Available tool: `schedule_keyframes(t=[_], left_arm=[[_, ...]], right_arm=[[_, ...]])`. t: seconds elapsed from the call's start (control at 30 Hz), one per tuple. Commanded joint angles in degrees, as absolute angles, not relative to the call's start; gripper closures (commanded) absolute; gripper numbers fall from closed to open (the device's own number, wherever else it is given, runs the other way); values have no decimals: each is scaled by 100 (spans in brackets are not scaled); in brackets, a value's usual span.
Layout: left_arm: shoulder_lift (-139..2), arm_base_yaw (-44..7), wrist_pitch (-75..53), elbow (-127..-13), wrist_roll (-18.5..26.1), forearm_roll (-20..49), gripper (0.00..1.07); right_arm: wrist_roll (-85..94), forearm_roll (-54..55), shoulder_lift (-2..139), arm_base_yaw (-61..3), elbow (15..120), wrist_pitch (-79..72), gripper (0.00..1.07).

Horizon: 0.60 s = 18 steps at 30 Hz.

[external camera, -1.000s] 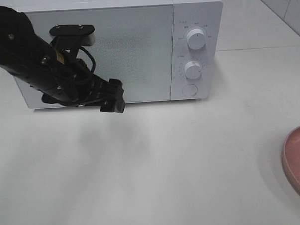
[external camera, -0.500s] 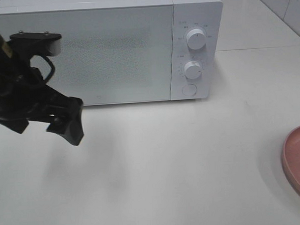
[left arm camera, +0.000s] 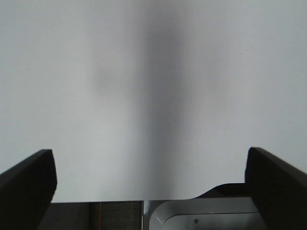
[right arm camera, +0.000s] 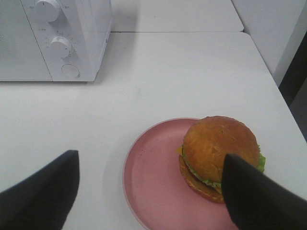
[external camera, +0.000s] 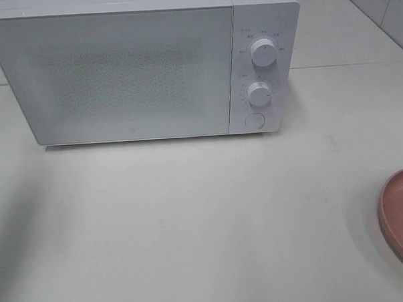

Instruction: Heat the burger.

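On the pink plate [right arm camera: 158, 187] at the table's right edge sits the burger [right arm camera: 219, 155], untouched, below my spread, empty right gripper [right arm camera: 153, 191]. My left gripper [left arm camera: 148, 184], jaws wide and empty, has just pulled back from the microwave [external camera: 131, 74] and out of the overhead view. The door looks closed, so it blocks the way in; bare table lies between.
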<state>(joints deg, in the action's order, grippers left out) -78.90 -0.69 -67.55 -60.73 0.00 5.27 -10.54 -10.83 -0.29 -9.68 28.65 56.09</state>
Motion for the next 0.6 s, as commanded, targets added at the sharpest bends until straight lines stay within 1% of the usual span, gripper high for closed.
schedule_keyframes(t=[0.03, 0.07, 0.1, 0.13, 0.17, 0.33, 0.37, 0.47, 0.53, 0.6], left_arm=[[-7706, 252, -7002, -6091, 34, 550, 6], [-7620, 384, -7065, -6085, 34, 561, 6], [-7620, 384, -7065, -6085, 34, 561, 6], [-7397, 544, -7116, -6016, 34, 561, 6], [-7254, 573, -7093, -5930, 34, 561, 6], [-6526, 579, -7059, -5271, 34, 464, 6], [-6211, 579, -7059, -5008, 34, 424, 6], [-6033, 579, -7047, -4893, 46, 413, 6], [-5294, 579, -6887, -4406, 143, 384, 6], [-5122, 579, -6858, -4280, 195, 384, 6]], right_arm=[[-1026, -1094, -172, -934, 2853, 5546, 31], [-1026, -1094, -172, -934, 2853, 5546, 31], [-1026, -1094, -172, -934, 2853, 5546, 31], [-1026, -1094, -172, -934, 2853, 5546, 31], [-1026, -1094, -172, -934, 2853, 5546, 31], [-1026, -1094, -172, -934, 2853, 5546, 31], [-1026, -1094, -172, -934, 2853, 5546, 31], [-1026, -1094, -172, -934, 2853, 5546, 31], [-1026, -1094, -172, -934, 2853, 5546, 31], [-1026, -1094, -172, -934, 2853, 5546, 31]])
